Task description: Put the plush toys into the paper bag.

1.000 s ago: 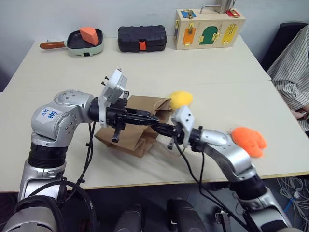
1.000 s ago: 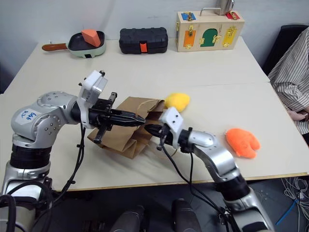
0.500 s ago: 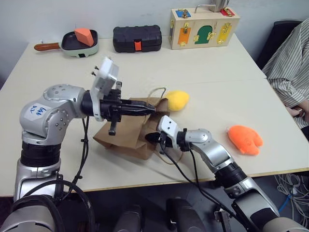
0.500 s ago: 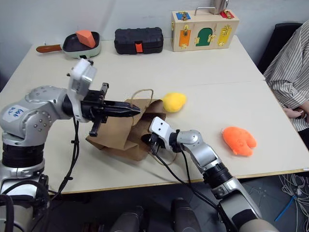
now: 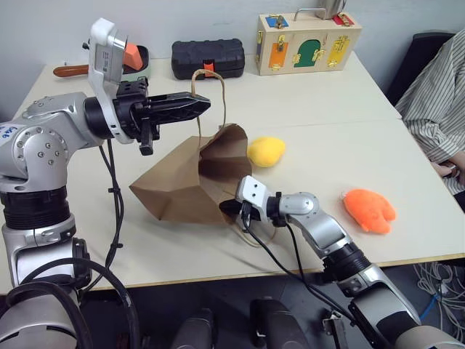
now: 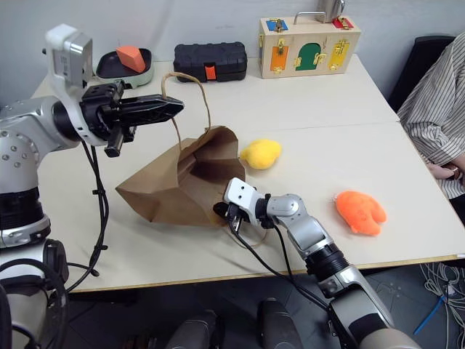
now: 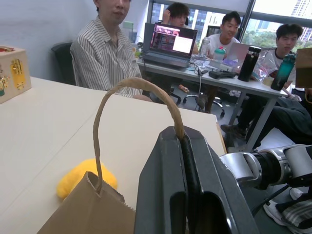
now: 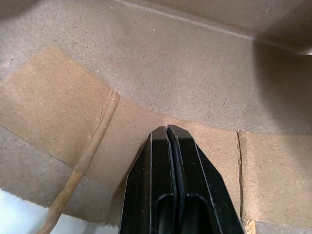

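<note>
Paper bag (image 5: 190, 178): brown, lying on its side on the table (image 5: 327, 109), mouth turned toward the yellow toy, upper rim pulled up by one cord handle (image 5: 208, 93).
Left tool (image 5: 205, 104): raised above the bag, pointing level toward the right, fingers pressed together, pinching one side of the cord handle.
Right tool (image 5: 227, 208): low at the bag's mouth, fingers pressed together on the lower paper edge, as seen close up in the right wrist view.
Yellow plush toy (image 5: 266, 151): on the table just beside the bag's open mouth, outside it.
Orange plush toy (image 5: 369, 209): on the table well apart from the bag, near the right edge.
Far edge of table: green pan (image 6: 125, 67) with orange wedge (image 6: 131, 57), black ribbed case (image 5: 208, 58), wooden latch box (image 5: 307, 41).
Person in striped shirt (image 5: 442, 94): seated at the table's right side.
</note>
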Robot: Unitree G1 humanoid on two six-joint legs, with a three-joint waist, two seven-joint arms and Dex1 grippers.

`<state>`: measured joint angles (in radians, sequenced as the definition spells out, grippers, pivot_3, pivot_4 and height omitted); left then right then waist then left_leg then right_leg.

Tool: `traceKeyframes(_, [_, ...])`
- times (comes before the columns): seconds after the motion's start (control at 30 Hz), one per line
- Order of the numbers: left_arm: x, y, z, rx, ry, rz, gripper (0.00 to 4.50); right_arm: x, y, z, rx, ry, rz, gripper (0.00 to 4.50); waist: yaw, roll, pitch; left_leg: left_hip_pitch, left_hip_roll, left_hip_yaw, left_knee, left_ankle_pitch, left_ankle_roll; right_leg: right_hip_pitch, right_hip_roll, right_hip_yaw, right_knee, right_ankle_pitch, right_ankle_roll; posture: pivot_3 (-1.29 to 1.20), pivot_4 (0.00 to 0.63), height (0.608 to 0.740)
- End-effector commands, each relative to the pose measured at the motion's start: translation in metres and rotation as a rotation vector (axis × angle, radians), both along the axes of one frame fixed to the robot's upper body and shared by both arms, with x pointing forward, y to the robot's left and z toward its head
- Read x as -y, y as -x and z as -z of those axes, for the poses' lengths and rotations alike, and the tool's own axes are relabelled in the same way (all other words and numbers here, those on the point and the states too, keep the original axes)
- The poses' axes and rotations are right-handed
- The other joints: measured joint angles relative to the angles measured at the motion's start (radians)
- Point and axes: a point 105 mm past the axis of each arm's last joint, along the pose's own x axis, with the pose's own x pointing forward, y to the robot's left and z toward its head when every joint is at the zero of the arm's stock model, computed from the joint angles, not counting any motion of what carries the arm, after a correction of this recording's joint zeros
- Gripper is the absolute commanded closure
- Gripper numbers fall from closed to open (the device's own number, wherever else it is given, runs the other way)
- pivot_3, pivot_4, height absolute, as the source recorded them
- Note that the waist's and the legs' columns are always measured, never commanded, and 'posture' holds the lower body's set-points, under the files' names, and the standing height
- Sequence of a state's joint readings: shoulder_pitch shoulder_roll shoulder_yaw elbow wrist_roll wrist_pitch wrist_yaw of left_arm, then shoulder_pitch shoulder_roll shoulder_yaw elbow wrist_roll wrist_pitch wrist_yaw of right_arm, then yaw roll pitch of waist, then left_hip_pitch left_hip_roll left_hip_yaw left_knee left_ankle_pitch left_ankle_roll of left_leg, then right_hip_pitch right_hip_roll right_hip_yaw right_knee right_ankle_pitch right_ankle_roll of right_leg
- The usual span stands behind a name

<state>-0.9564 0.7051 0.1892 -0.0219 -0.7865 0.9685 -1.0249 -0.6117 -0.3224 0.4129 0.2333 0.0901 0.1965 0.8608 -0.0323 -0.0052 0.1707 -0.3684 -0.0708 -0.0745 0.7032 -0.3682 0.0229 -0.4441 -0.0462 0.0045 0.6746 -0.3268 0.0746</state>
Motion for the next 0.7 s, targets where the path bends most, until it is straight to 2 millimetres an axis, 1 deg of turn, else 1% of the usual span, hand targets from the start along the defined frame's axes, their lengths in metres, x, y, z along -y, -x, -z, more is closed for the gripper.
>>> traceKeyframes(0.03, [0.003, 0.010, -0.016, 0.062, 0.023, 0.038, 4.50, 0.015, 0.000, 0.027, -0.068, 0.085, 0.049, 4.47, 0.000, 0.000, 0.000, 0.000, 0.000, 0.000, 0.000, 0.000, 0.000, 0.000, 0.000, 0.000, 0.000, 0.000, 0.000, 0.00, 0.150, 0.740])
traceKeyframes(0.1, [0.009, 0.014, -0.003, 0.058, -0.020, 0.065, 4.50, 0.011, -0.003, 0.015, -0.064, 0.032, 0.057, 4.47, 0.000, 0.000, 0.000, 0.000, 0.000, 0.000, 0.000, 0.000, 0.000, 0.000, 0.000, 0.000, 0.000, 0.000, 0.000, 0.00, 0.150, 0.740])
traceKeyframes(0.17, [0.014, 0.018, 0.009, 0.052, -0.055, 0.093, 4.50, 0.001, -0.004, -0.006, -0.067, -0.049, 0.044, 4.47, -0.002, 0.000, 0.000, 0.000, 0.000, 0.000, 0.000, 0.000, 0.000, 0.000, 0.000, 0.000, 0.000, 0.000, 0.000, 0.00, 0.150, 0.740])
traceKeyframes(0.3, [0.020, 0.019, 0.020, 0.059, -0.084, 0.112, 4.50, -0.013, 0.000, -0.042, -0.085, -0.148, -0.015, 4.47, -0.002, 0.000, 0.000, -0.001, 0.000, 0.000, 0.000, 0.000, 0.000, 0.000, 0.000, 0.000, 0.000, 0.000, 0.000, 0.00, 0.150, 0.740])
traceKeyframes(0.37, [0.021, 0.019, 0.026, 0.068, -0.105, 0.113, 4.50, -0.015, 0.006, -0.054, -0.113, -0.180, -0.058, 4.47, -0.004, 0.000, 0.000, -0.001, 0.000, 0.000, 0.000, 0.000, 0.000, -0.001, 0.000, 0.000, 0.000, 0.000, 0.000, 0.00, 0.150, 0.740])
traceKeyframes(0.5, [0.021, 0.018, 0.029, 0.076, -0.112, 0.117, 4.50, -0.017, 0.011, -0.061, -0.110, -0.154, -0.105, 4.47, -0.005, 0.000, 0.000, -0.001, 0.000, 0.000, -0.001, 0.000, 0.000, -0.001, 0.000, -0.001, 0.000, 0.000, 0.000, 0.00, 0.150, 0.740])
traceKeyframes(0.57, [0.021, 0.019, 0.030, 0.078, -0.113, 0.118, 4.50, -0.021, 0.011, -0.065, -0.112, -0.156, -0.111, 4.47, -0.003, 0.000, 0.000, -0.001, 0.000, 0.000, -0.001, 0.000, 0.000, -0.001, 0.000, 0.000, 0.000, 0.000, 0.000, 0.00, 0.150, 0.740])
traceKeyframes(0.7, [0.023, 0.020, 0.035, 0.080, -0.125, 0.121, 4.50, -0.029, 0.008, -0.079, -0.120, -0.199, -0.115, 4.47, -0.005, 0.000, 0.000, -0.001, 0.000, 0.000, -0.002, 0.000, 0.000, -0.001, 0.000, 0.000, 0.000, 0.000, 0.000, 0.00, 0.150, 0.740])
